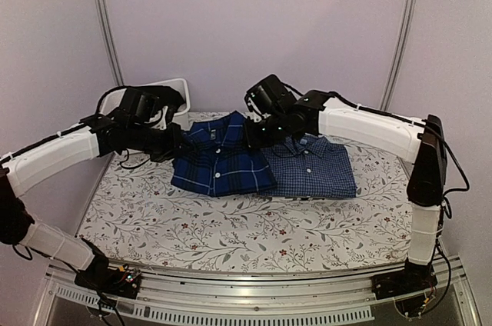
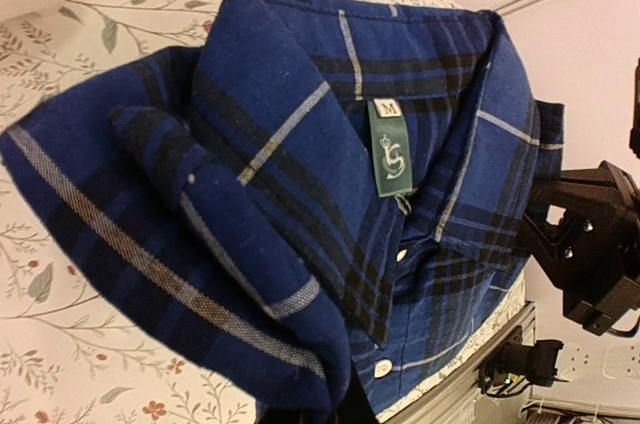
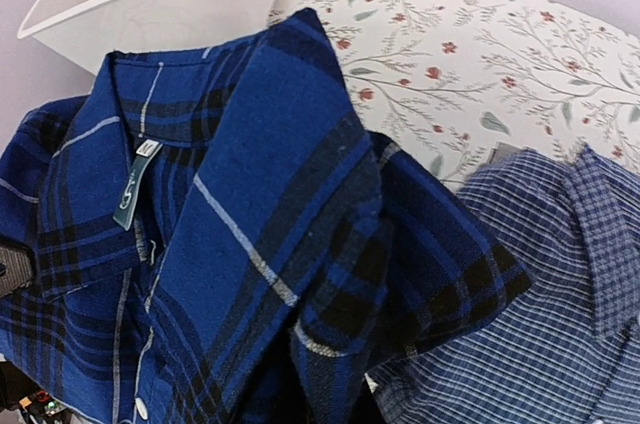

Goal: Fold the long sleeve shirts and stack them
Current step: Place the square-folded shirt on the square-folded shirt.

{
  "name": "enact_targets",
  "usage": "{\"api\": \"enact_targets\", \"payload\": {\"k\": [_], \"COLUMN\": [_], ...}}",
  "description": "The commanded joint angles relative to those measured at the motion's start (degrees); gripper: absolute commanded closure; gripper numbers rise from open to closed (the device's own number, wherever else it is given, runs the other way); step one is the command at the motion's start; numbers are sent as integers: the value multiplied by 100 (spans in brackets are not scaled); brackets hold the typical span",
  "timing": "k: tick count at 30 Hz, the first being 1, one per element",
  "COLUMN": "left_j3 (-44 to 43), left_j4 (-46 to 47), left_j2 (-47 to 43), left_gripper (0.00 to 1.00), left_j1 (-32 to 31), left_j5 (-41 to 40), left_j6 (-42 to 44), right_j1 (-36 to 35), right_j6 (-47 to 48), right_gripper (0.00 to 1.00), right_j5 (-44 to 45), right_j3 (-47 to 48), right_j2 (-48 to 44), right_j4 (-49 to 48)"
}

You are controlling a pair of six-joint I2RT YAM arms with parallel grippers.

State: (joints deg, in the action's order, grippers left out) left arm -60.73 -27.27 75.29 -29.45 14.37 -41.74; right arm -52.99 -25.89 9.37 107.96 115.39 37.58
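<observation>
The plaid shirt [image 1: 221, 161] is held up folded above the table in the middle of the top view, its collar toward the back of the table [image 1: 231, 226]. Just to its right lies the lighter checked shirt [image 1: 315, 166], also folded. In the right wrist view a corner of the plaid cloth hangs over the edge of the checked one.

The left tool [image 1: 171, 144] is at the left shoulder of the plaid shirt and the right tool [image 1: 257, 135] is at its right shoulder. In both wrist views the cloth rises toward the lower edge of the frame, and both tools are clenched on the cloth.

I think the stacking is not yet done, and there are some risks:
- If only one tool keeps a firm hold, the shirt will hang to one side and the fold will open
- The overlapping corner can drag the checked shirt and spoil its fold
- The white bin [image 1: 178, 95] stands close behind the left arm, at upper left, and a wide swing may knock it
</observation>
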Motion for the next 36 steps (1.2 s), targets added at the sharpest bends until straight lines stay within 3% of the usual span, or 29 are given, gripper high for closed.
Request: {"api": "enact_targets", "payload": {"k": [1, 14, 24, 36], "left_j3": [-686, -2729, -3599, -3742], "left_j4": [611, 991, 917, 916], "left_j2": [732, 3082, 3997, 4284], "left_gripper": [100, 100, 100, 100], "left_j1": [-551, -1371, -1684, -1836], "left_j5": [-131, -290, -409, -448], "left_j6": [-254, -544, -699, -854], "right_j1": [369, 1732, 2465, 3010], "right_j6": [17, 81, 363, 554], "right_gripper": [100, 100, 100, 100], "right_j5": [431, 402, 87, -85], "right_j3": [-889, -3133, -3626, -3913], "right_j2": [-939, -2853, -3037, -2869], "right_j4": [-122, -562, -762, -965]}}
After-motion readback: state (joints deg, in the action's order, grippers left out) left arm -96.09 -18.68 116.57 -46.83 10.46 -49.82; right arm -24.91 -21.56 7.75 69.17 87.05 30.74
